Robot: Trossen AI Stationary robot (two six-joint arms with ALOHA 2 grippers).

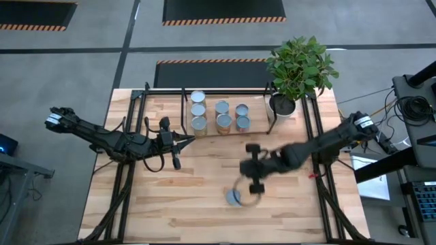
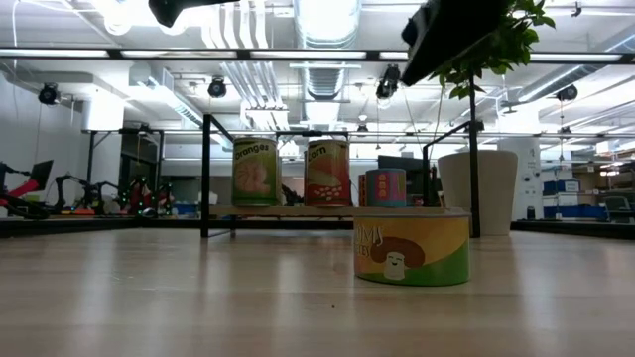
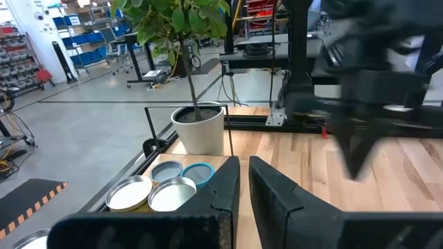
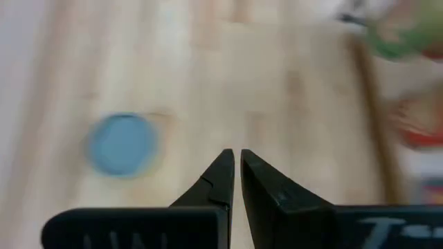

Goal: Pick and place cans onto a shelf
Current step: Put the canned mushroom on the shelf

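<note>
The right gripper [image 1: 253, 178] is held above the middle of the tabletop [image 1: 204, 211], its two dark fingers [image 4: 220, 181] drawn narrowly together with nothing between them. Just beside it a single loose can [image 1: 234, 197] stands on the wood, apart from the fingers. It is seen from above as a round blue-grey top [image 4: 122, 144]; from table height it is a squat tin [image 2: 412, 247] with a yellow and green wrapper printed with a mushroom figure.

The left gripper [image 1: 178, 144] is held near the front of the shelf [image 1: 157, 89], its fingers [image 3: 228, 187] likewise closed and empty.

The shelf is a low rack of thin black bars at the far edge of the table, carrying a light wooden board [image 2: 298, 210]. Seven cans [image 1: 219, 116] are seen standing on it in three short rows, all upright with silvery round tops [image 3: 149, 190]. Two of them, viewed level across the table, are taller tins, a green one labelled with oranges [image 2: 255, 172] and a red one labelled corn [image 2: 327, 172], with a shorter striped tin [image 2: 386, 186] beside them.

A white plant pot [image 1: 282, 105] with a leafy green plant [image 1: 302, 66] stands at the shelf's right end, touching or nearly touching the frame. Between the loose can and the shelf only bare wood is seen.
</note>
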